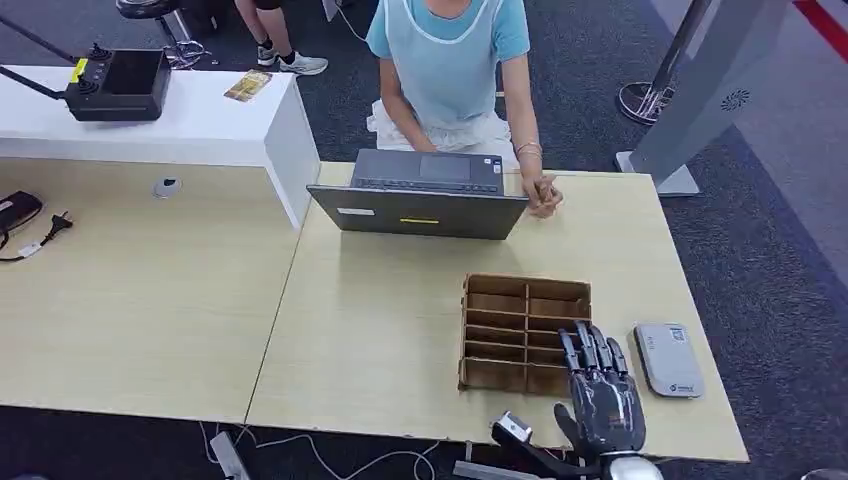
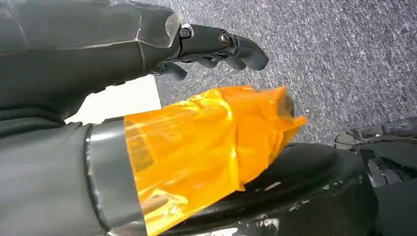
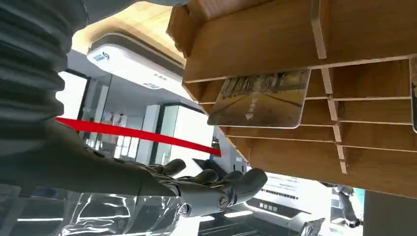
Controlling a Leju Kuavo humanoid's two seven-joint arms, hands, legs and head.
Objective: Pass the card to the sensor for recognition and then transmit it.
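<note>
A wooden slotted card rack (image 1: 525, 335) stands on the light table, near its front right. In the right wrist view a printed card (image 3: 260, 98) sits in one of the rack's slots (image 3: 295, 44). My right hand (image 1: 600, 395) hovers at the rack's near right corner with its fingers (image 3: 216, 189) stretched out and apart, holding nothing and clear of the card. The grey-white card sensor (image 1: 668, 358) lies flat just right of the rack and the hand. My left hand (image 2: 147, 49) hangs over the carpet, fingers loosely extended and empty, its thumb wrapped in orange film.
A person (image 1: 450, 70) sits across the table behind a dark laptop (image 1: 420, 195), one hand resting on the tabletop. A white counter (image 1: 200, 120) at the far left carries a black device and another card (image 1: 248, 85). The table's front edge (image 1: 500, 440) runs just before my right hand.
</note>
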